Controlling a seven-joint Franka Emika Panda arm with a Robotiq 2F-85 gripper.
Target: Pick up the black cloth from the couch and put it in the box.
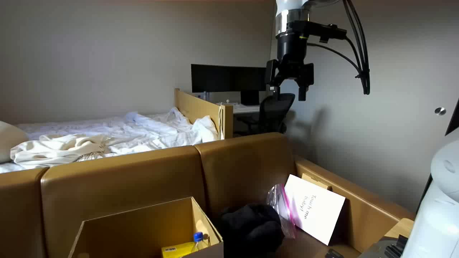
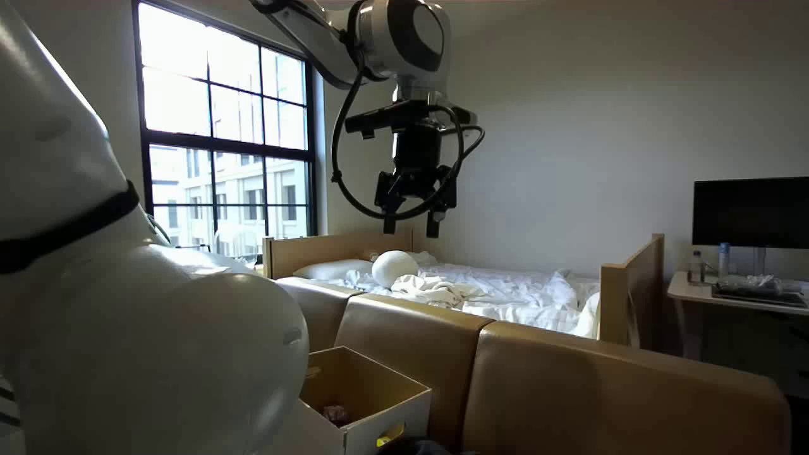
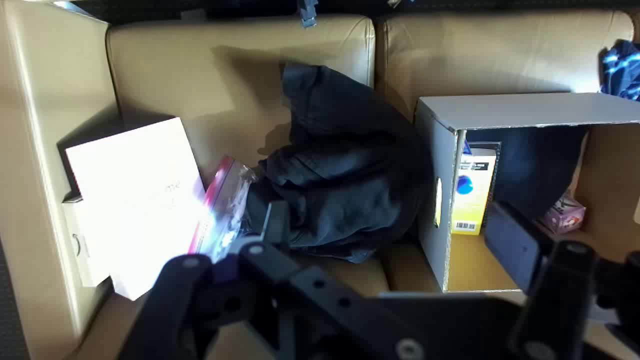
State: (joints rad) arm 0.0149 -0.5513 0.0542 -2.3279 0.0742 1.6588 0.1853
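The black cloth (image 1: pixel 251 229) lies crumpled on the brown couch (image 1: pixel 122 186), between the box and a clear plastic bag. It shows whole in the wrist view (image 3: pixel 345 165); only its top edge shows in an exterior view (image 2: pixel 414 446). The open cardboard box (image 1: pixel 154 218) stands on the couch beside the cloth; it also shows in an exterior view (image 2: pixel 389 423) and the wrist view (image 3: pixel 434 150). My gripper (image 1: pixel 289 94) is open and empty, high above the couch in both exterior views (image 2: pixel 411 226). In the wrist view its fingers (image 3: pixel 395 235) are wide apart.
The box holds a yellow pack (image 3: pixel 470 195), a small purple box (image 3: pixel 564 215) and a blue-capped bottle (image 1: pixel 199 242). A plastic bag (image 1: pixel 283 208) and white sign (image 1: pixel 312 208) lie by the armrest. Dark blue cloth (image 3: pixel 622 70) lies beyond the box. The couch back (image 2: pixel 600 379) rises behind.
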